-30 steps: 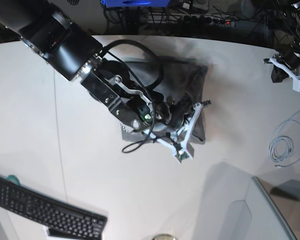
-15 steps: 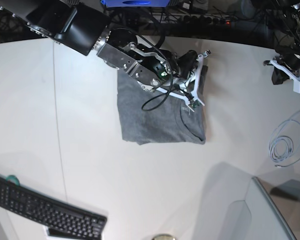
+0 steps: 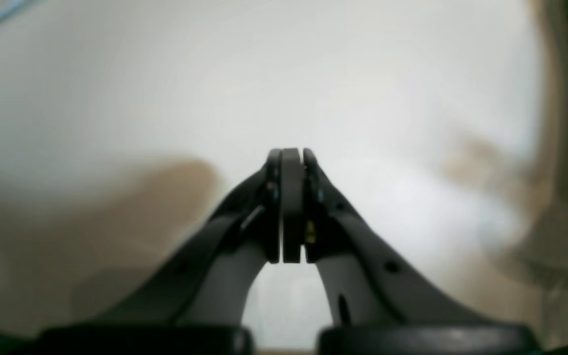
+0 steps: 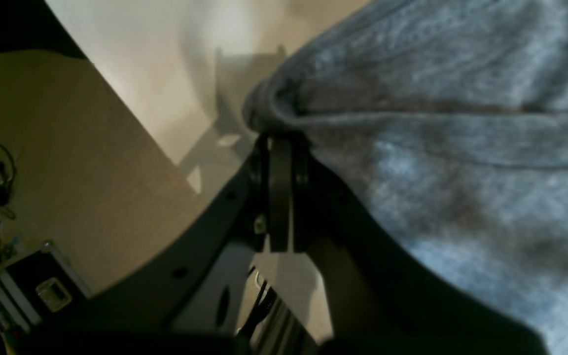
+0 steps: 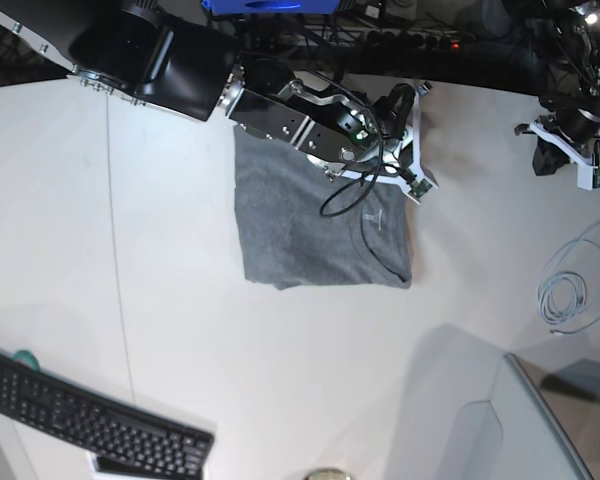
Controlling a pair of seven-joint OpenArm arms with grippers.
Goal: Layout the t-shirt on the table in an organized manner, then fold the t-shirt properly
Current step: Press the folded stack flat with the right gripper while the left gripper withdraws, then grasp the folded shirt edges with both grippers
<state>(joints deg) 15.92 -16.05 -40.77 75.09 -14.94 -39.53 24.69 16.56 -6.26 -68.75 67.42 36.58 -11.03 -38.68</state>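
The white counter (image 5: 180,330) fills most of the base view, with a thin dark seam running down its left part. The grey t-shirt (image 5: 300,230) lies near the far middle of it, folded into a compact rectangle, collar curve showing toward its right edge. The right arm (image 5: 160,55) reaches in from the far left corner over the shirt's far edge. A black keyboard (image 5: 90,420) sits at the near left corner, well apart from the shirt. A coiled cable (image 5: 565,290) lies on the counter at the right side.

The right claw (image 4: 280,148) has its jaws pressed together, tips touching a rolled fold of the shirt; I cannot tell whether fabric is pinched between them. The left claw (image 3: 291,162) is also together, holding nothing, hanging over bare counter at the far right, well apart from the shirt
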